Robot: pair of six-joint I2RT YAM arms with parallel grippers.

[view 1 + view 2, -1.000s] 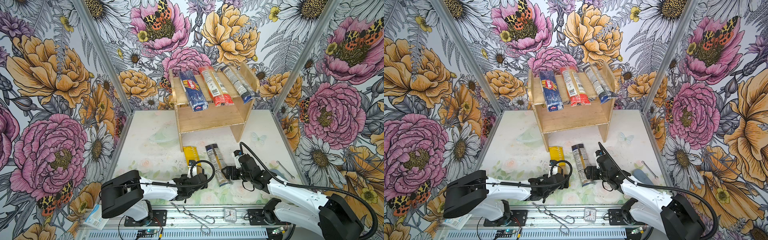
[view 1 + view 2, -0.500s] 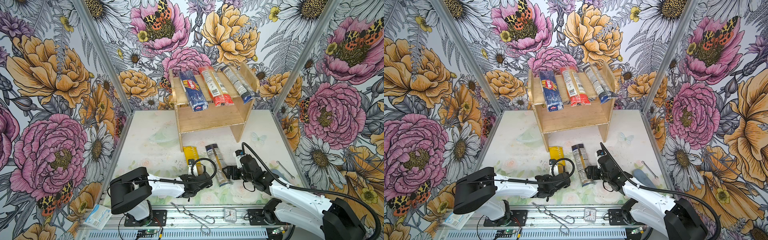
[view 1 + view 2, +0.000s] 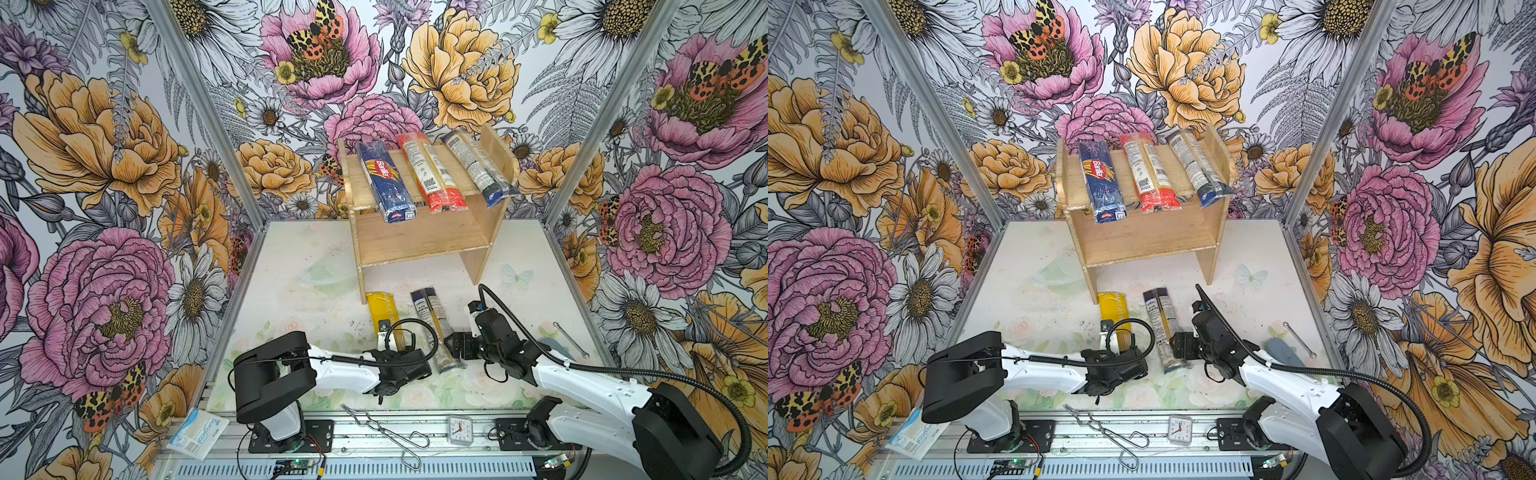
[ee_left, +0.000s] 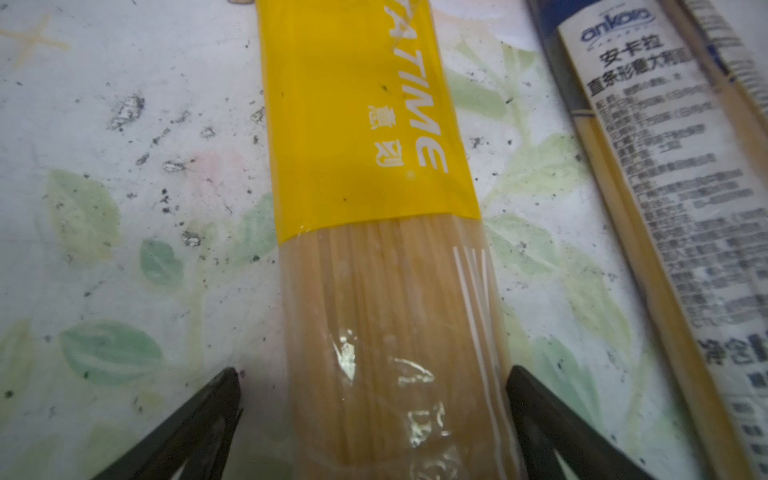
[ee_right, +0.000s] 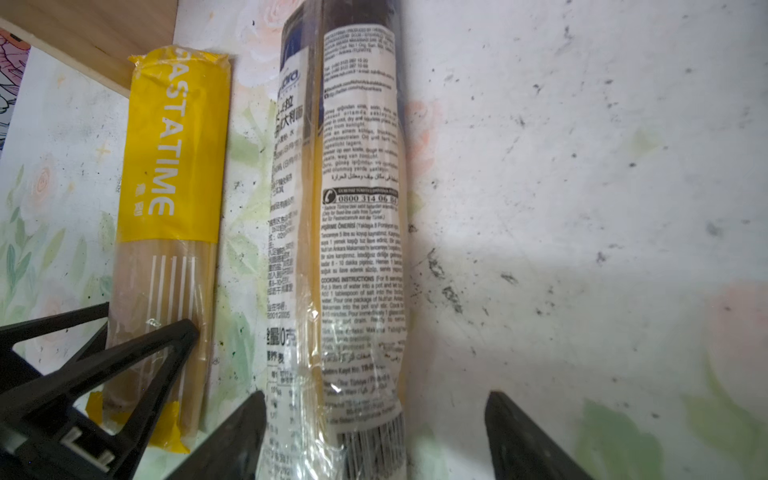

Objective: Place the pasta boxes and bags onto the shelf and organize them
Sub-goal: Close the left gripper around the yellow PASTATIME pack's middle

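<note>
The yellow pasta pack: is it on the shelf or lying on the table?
On the table: the yellow pack lies flat in front of the shelf, with the open left gripper straddling it.

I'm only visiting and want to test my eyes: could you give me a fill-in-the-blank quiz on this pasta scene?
On the shelf the pasta packs number ____.
The dark blue pack there is branded ____.
The open left claw straddles a pack whose coloured band is ____.
Missing words: three; Barilla; yellow.
</note>
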